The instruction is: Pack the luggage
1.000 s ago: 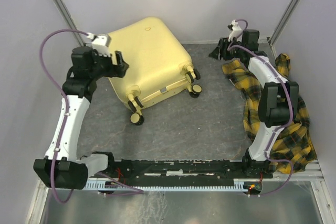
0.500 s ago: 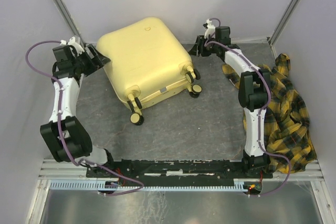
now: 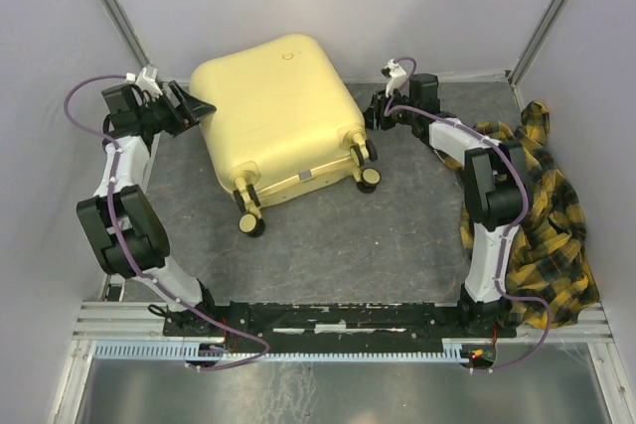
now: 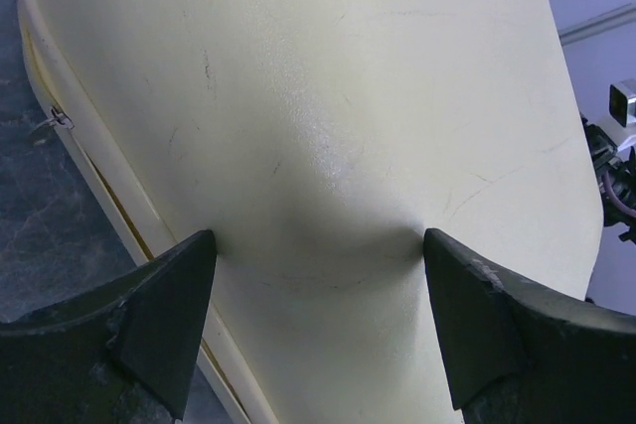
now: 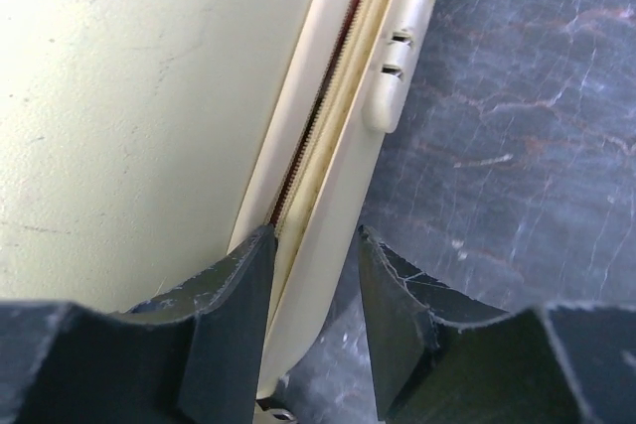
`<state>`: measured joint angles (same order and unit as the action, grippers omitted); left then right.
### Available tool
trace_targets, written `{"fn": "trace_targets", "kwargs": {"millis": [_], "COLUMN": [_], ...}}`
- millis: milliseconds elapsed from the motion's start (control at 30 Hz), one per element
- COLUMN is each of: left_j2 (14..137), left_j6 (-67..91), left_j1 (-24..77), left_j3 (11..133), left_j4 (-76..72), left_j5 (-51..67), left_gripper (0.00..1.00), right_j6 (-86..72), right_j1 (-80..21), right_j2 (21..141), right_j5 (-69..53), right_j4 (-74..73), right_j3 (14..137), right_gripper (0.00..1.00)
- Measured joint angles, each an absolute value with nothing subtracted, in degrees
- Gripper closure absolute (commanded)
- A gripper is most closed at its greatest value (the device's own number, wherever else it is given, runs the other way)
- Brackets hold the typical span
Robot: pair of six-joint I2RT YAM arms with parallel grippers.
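While I reach in from both sides, the luggage [image 3: 283, 111] lies shut and flat on the grey bench [image 3: 348, 245], toward the far wall, its wheels [image 3: 370, 179] pointing back at my bases. My left hand [image 4: 318, 245] is spread wide against the pale yellow shell at its left corner and holds nothing. My right hand [image 5: 313, 240] sits at the opposite side, its fingers [image 5: 234, 295] partway apart and astride the zipper seam, just below the yellow handle [image 5: 397, 52]. I cannot tell whether they pinch that rim. A yellow-and-black plaid cloth [image 3: 552, 225] lies crumpled beside my right arm.
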<state>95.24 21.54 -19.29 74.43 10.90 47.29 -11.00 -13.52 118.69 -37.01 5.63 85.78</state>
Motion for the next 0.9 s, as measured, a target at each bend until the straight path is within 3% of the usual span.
{"fn": "trace_targets", "kwargs": {"millis": [500, 733, 900], "left_j2": [97.8, 104.3, 104.6], "left_j6": [11.3, 9.6, 6.8], "left_j1": [-8.7, -7.0, -6.2], "left_j3": [78.3, 88.8, 91.3], "left_j4": [7.6, 13.2, 16.5], "left_j5": [41.5, 39.5, 38.4], "left_gripper": [0.2, 0.21, 0.21], "right_j6": [-3.6, -0.3, 3.4], "right_j1": [-14.7, -17.2, -17.3], "right_j2": [93.4, 88.7, 79.1], "right_j5": [-37.4, -37.8, -41.7], "right_j4": [1.3, -3.9, -11.6], "right_j3": [57.6, 55.2, 51.4], "right_gripper": [0.51, 0.48, 0.38]}}
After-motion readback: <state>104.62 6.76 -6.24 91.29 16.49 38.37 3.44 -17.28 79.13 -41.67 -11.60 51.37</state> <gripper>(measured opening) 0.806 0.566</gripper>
